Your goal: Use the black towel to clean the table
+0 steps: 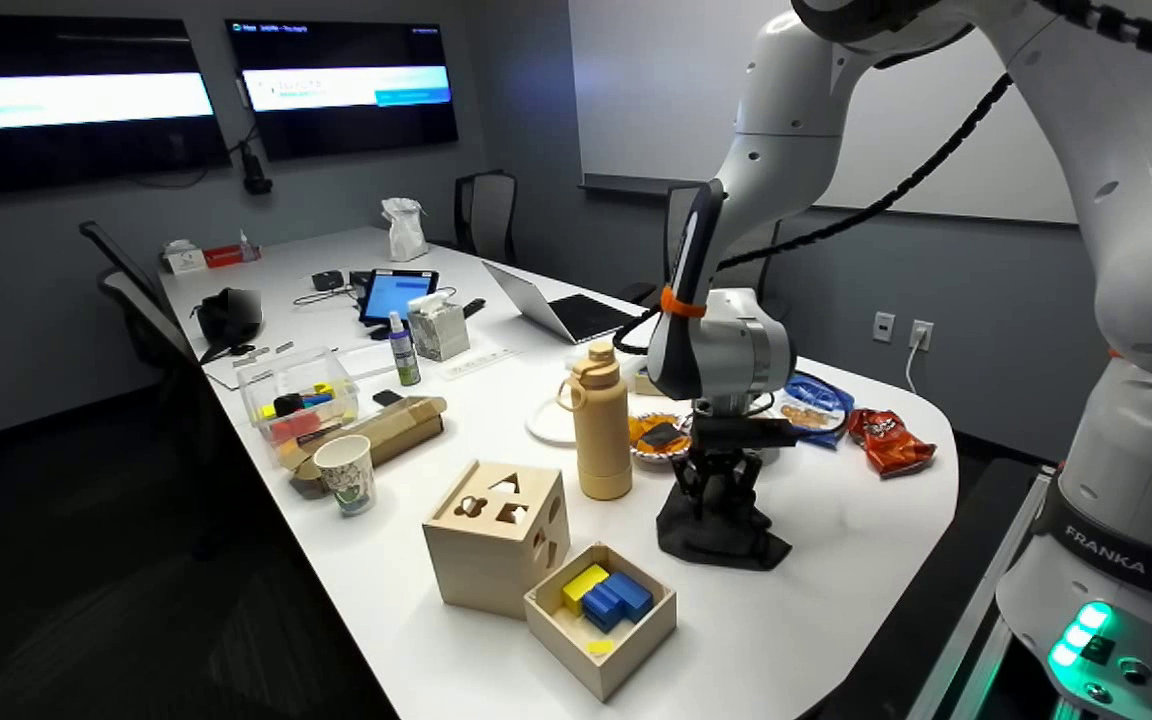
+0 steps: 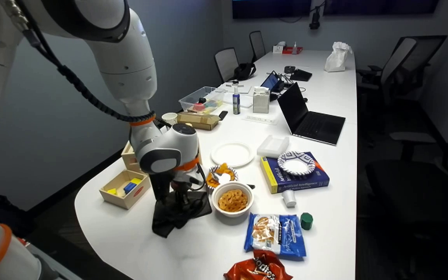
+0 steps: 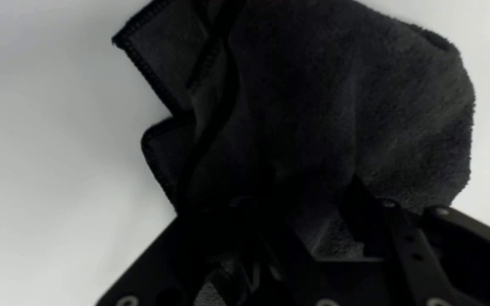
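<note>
Near the rounded end of the white table (image 1: 816, 620), the black towel (image 3: 313, 106) lies rumpled beneath the gripper (image 3: 300, 199), so the reach looks done; black on black, I cannot tell whether the gripper clutches it. Wiping, I judge, is what remains.

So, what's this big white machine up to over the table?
A white robot arm has its fingers down at a black towel; the job is cleaning the table. The towel lies rumpled on the table, and it's too dark to tell whether the fingers grip it. A bottle, a blue snack bag and a box of blocks sit there too.
</note>
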### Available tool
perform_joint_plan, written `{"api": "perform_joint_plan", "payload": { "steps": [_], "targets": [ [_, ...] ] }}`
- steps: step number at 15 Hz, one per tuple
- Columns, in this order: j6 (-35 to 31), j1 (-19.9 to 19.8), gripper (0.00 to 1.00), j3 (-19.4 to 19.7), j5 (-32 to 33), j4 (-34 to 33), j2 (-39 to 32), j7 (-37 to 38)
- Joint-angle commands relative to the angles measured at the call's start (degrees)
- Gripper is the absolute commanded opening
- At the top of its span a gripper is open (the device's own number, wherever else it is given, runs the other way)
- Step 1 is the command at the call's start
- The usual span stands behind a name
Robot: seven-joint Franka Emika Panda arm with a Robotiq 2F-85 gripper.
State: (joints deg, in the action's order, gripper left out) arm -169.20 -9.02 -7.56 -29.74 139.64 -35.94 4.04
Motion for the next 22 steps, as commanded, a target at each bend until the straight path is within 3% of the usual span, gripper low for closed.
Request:
{"api": "perform_joint_plan", "payload": {
  "steps": [1, 3, 10, 13, 17, 20, 22],
  "targets": [
    [0.5, -0.5, 0.12, -1.2, 2.0, -1.7, -1.2, 1.9],
    [0.2, -0.9, 0.0, -2.8, 2.1, -1.5, -0.3, 1.0],
    [3.4, -3.6, 0.01, -9.5, 2.6, -4.3, -2.5, -2.1],
    [5.4, -2.3, 0.01, -8.0, 1.7, -1.4, -1.1, 0.4],
    [3.2, -2.9, 0.01, -7.0, -2.0, 6.0, 3.8, 4.3],
    [-0.4, -5.6, 0.01, -6.8, -6.1, 11.2, 7.6, 5.1],
    [-1.5, -7.8, 0.01, -5.6, -6.3, 10.7, 7.3, 3.9]
  ]
}}
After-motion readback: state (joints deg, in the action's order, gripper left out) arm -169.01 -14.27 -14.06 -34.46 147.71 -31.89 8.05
